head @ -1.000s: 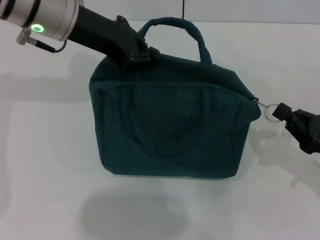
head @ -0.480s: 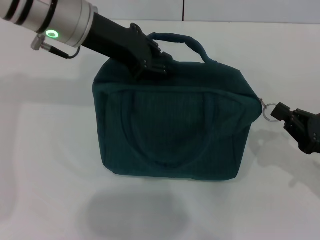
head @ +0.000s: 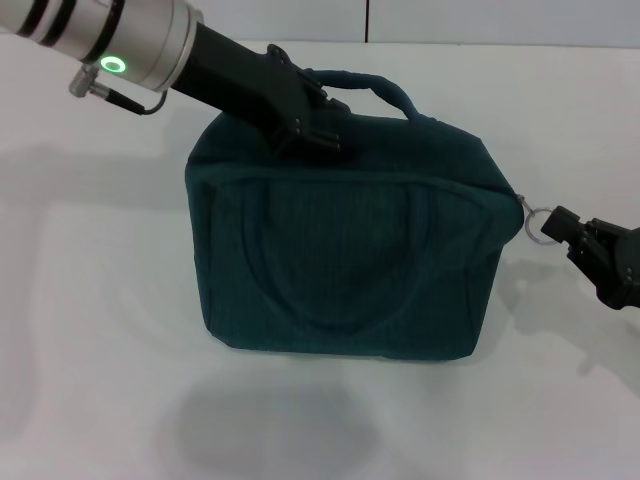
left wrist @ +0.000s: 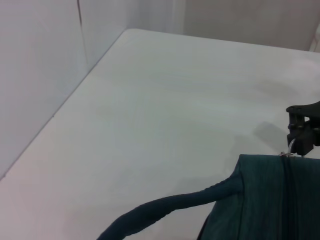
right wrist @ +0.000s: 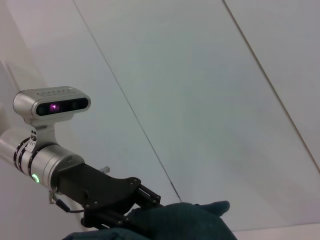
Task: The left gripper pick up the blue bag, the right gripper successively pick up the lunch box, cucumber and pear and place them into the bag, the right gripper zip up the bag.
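Left gripper (head: 312, 128) part open at bag (head: 345, 250) top, right gripper (head: 560, 225) pinching zipper ring (head: 538, 223)

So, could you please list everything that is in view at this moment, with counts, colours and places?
bag: one, dark teal-blue, standing on the table in the middle, zipped along the top
bag handles: two, same blue, one at the bag's top rear, one hanging down its front
zipper ring: one, silver, at the bag's right end
table: one, white, under everything
left gripper: one, black, on the bag's top at its left rear
right gripper: one, black, at the zipper ring
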Available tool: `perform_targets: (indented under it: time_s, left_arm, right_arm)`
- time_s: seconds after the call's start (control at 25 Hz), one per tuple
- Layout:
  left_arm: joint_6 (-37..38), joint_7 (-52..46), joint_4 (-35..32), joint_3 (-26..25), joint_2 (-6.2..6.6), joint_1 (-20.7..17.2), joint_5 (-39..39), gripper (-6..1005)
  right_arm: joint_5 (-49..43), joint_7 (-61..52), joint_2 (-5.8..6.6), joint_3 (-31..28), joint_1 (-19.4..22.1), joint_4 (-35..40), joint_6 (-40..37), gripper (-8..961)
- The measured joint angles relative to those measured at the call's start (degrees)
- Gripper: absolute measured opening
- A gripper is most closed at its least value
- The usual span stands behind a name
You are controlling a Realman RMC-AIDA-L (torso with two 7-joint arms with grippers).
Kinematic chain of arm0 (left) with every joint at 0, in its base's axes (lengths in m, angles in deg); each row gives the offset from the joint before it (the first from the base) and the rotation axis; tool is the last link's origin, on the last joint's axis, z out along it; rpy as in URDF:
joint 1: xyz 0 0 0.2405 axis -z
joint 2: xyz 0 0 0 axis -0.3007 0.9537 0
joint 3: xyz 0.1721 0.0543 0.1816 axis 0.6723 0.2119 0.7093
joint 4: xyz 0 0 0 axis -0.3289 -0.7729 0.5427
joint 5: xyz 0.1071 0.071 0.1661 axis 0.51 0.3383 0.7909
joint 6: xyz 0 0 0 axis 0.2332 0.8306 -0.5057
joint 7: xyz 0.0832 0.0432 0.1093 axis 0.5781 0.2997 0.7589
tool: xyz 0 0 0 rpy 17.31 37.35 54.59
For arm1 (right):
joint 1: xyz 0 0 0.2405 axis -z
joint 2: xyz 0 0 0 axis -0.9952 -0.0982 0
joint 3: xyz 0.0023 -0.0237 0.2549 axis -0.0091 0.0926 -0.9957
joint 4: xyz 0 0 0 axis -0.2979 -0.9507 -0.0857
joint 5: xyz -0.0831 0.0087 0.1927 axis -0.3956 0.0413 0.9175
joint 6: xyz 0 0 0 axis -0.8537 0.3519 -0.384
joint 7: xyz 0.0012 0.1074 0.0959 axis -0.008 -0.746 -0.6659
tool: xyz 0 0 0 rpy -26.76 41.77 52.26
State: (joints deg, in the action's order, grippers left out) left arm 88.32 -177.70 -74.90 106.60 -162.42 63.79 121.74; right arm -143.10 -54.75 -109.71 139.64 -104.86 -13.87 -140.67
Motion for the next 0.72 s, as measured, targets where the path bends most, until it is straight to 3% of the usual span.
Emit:
perform_targets:
  time_s: [0.52, 0.72]
  left_arm:
    - [-0.5, 0.8, 0.0, -0.2, -0.06, -0.4, -0.7, 212]
    - [0.3, 0.6, 0.1, -0.4, -0.04, -0.4, -2.1, 55]
  right_arm:
    - [0.0, 0.0, 0.0, -0.2, 0.3, -0.2, 0.0, 11]
    - [0.4, 0.0, -0.06, -0.6, 0.4, -0.3, -1.0, 11]
